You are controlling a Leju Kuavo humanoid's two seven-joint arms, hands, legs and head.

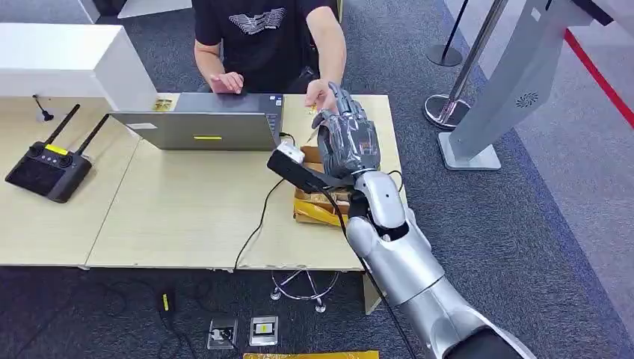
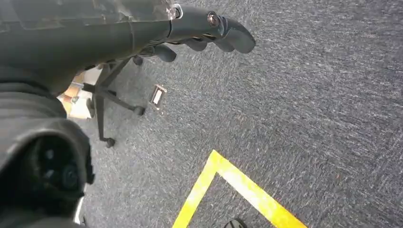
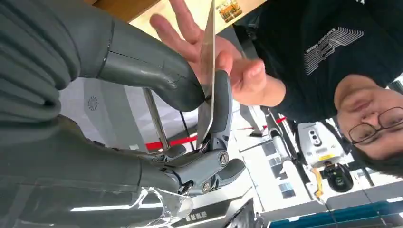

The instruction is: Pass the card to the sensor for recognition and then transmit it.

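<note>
Our right hand (image 3: 190,95) pinches the card (image 3: 207,61) edge-on, long axis pointing toward the person's hand (image 3: 223,61), which touches it; left hand (image 2: 209,28) hangs open, holding nothing.

We can't read any text here; the person's black T-shirt (image 3: 328,42) carries a white line graphic with small lettering, too blurred to make out; the laptop (image 1: 198,129) lid has a yellow sticker, illegible; the remote controller (image 1: 46,170) has a yellow label, also illegible.
</note>
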